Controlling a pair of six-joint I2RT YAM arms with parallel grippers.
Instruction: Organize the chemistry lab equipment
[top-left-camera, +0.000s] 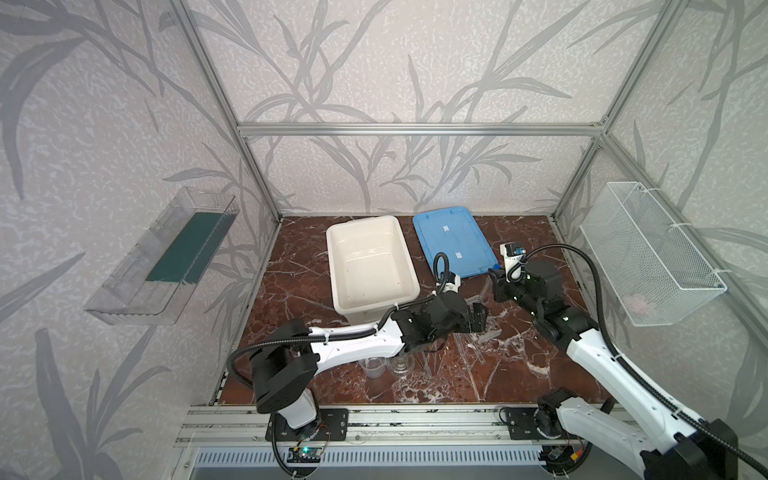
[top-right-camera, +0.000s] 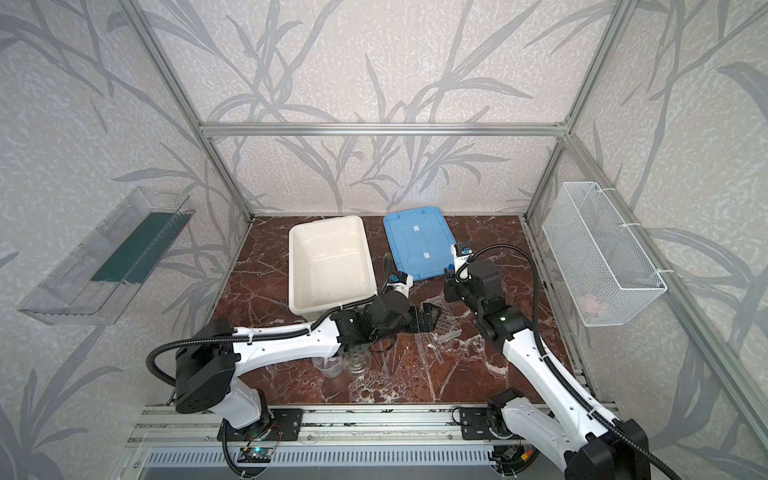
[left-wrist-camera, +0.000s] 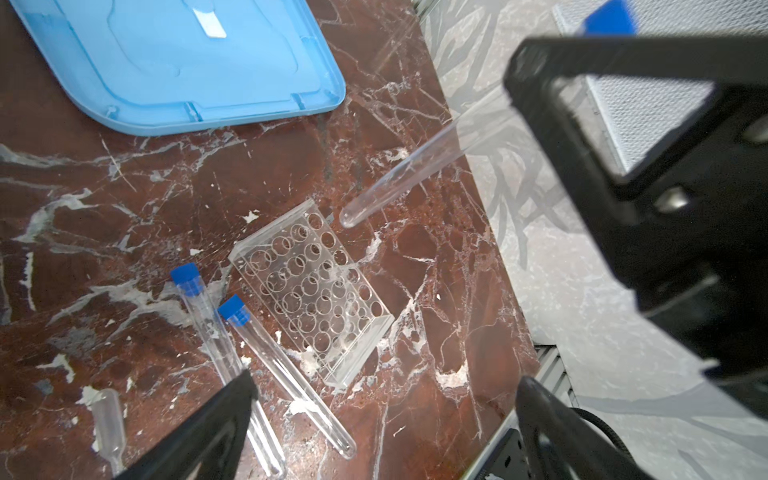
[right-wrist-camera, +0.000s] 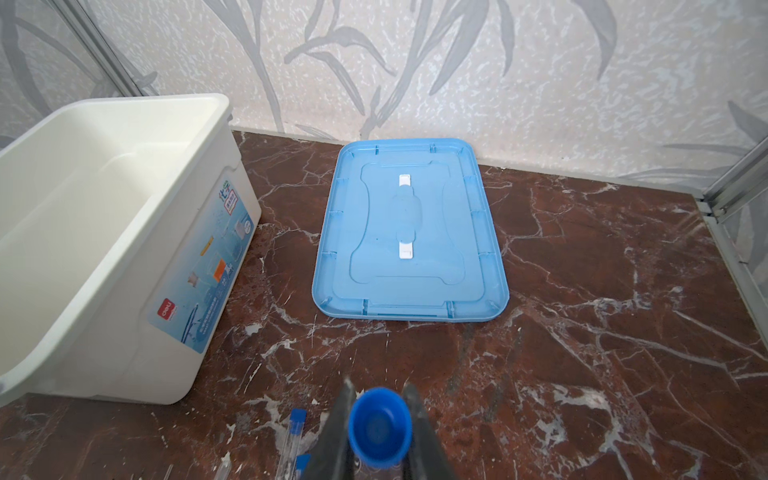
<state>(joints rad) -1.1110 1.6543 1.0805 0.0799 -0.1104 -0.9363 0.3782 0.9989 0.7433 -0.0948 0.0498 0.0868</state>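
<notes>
Leftmost, the clear beaker (top-left-camera: 374, 368) and small flask (top-left-camera: 400, 365) stand side by side under the left arm. The left gripper (left-wrist-camera: 384, 380) hangs spread wide and empty over the tube rack (left-wrist-camera: 311, 291), two capped tubes (left-wrist-camera: 210, 332) lying just beside it. The right gripper (right-wrist-camera: 379, 388) is clamped on the third tube (left-wrist-camera: 399, 174), its tip seemingly near the rack.

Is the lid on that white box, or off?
Off. The blue lid lies flat beside the white box, whose top stands open.
</notes>
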